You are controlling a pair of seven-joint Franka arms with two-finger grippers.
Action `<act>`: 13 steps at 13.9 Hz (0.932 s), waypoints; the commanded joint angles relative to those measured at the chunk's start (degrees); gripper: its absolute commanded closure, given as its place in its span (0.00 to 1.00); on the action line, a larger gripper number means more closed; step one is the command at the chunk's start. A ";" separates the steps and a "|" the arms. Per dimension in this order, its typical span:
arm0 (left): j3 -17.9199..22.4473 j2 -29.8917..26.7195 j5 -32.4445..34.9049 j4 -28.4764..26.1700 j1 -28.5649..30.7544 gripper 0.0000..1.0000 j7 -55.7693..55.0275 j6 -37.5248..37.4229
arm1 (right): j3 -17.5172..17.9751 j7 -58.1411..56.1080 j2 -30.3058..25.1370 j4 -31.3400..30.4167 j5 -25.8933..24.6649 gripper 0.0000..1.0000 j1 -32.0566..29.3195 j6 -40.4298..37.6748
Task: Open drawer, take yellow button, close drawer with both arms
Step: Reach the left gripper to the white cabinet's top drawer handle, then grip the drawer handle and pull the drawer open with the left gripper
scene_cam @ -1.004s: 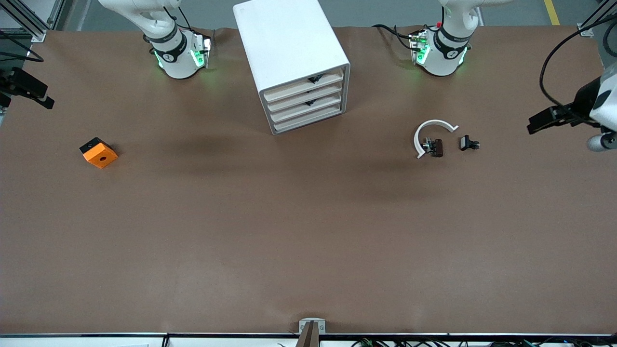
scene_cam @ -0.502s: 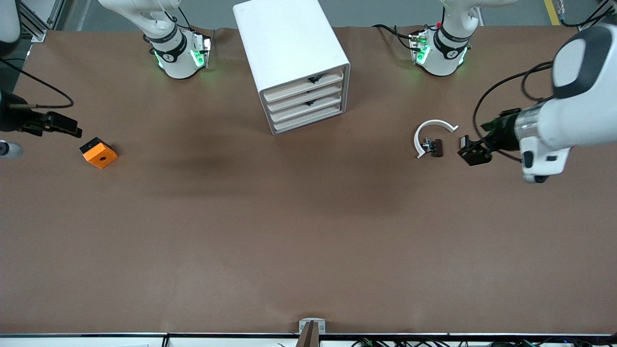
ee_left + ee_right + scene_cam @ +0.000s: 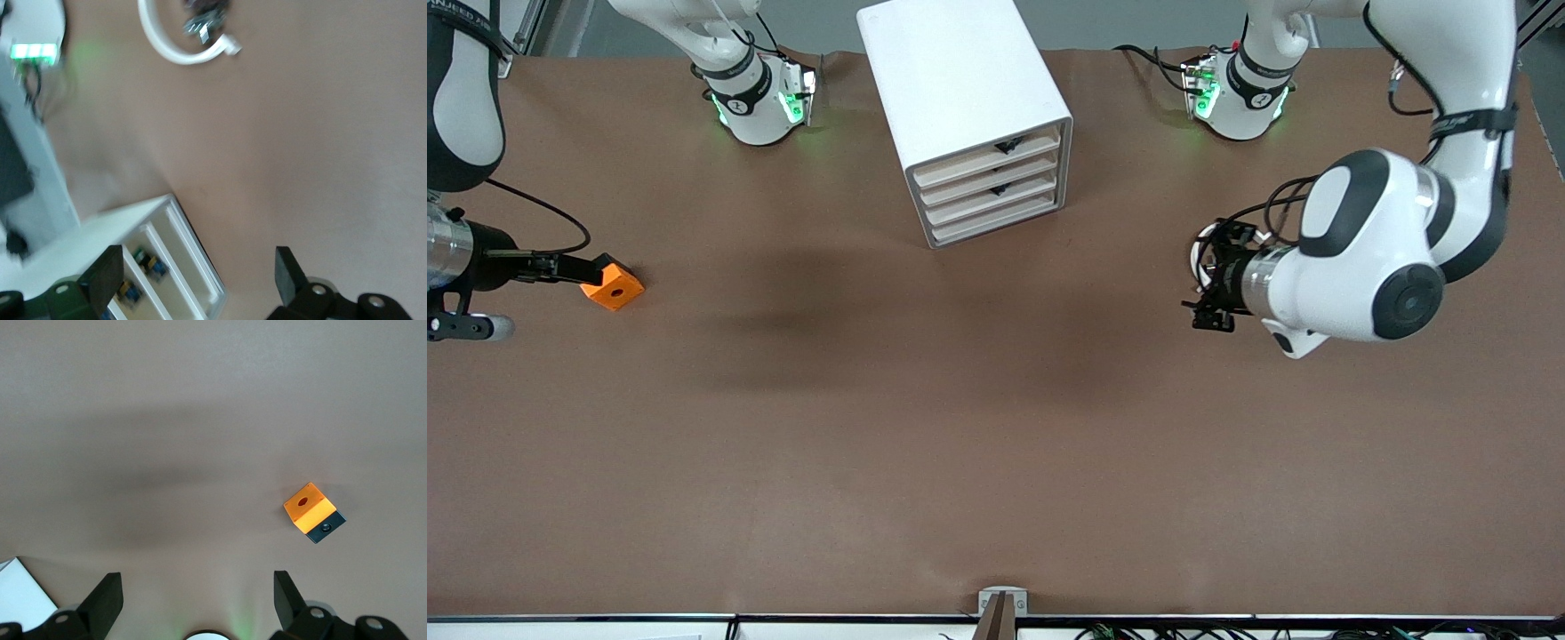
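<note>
The white four-drawer cabinet (image 3: 960, 98) stands between the two arm bases, and every drawer front (image 3: 991, 187) is shut. It also shows in the left wrist view (image 3: 100, 233), where blurred dark, bluish and yellow marks sit on the drawer fronts. The button is out of view. My left gripper (image 3: 1199, 311) is open and empty (image 3: 197, 277), over the table beside the white curved ring (image 3: 167, 50). My right gripper (image 3: 583, 267) is open and empty (image 3: 197, 593), high above the table.
The orange block (image 3: 310, 510) with its dark hole lies toward the right arm's end of the table. The white ring (image 3: 1197, 253) and small dark parts (image 3: 207, 17) lie toward the left arm's end, largely hidden by the left wrist in the front view.
Both arms have swung in over the table from its ends. The left gripper moved over the ring and dark parts. The right gripper came lower but is still high above the table.
</note>
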 commanded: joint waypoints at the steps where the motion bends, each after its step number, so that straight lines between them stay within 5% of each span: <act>1: 0.07 4.46 -6.17 2.03 -2.22 0.00 -7.85 -1.17 | 0.12 -0.63 0.29 1.49 -0.25 0.00 -0.51 -1.13; 5: 0.07 12.10 -16.63 2.64 -5.65 0.00 -17.94 0.40 | 0.12 0.07 0.29 1.23 0.54 0.00 -0.24 -1.39; 10: 0.16 14.93 -20.60 2.74 -14.35 0.00 -31.39 0.59 | 0.12 -0.45 0.20 0.62 0.63 0.00 -0.24 -1.65; 11: 0.07 15.45 -21.38 2.74 -15.32 0.12 -33.68 0.59 | 0.21 -0.02 0.20 0.70 0.63 0.00 0.19 -1.57; 13: 0.07 16.25 -23.67 2.74 -16.90 0.19 -34.84 0.59 | 0.30 0.16 0.12 0.79 0.54 0.00 1.07 -1.65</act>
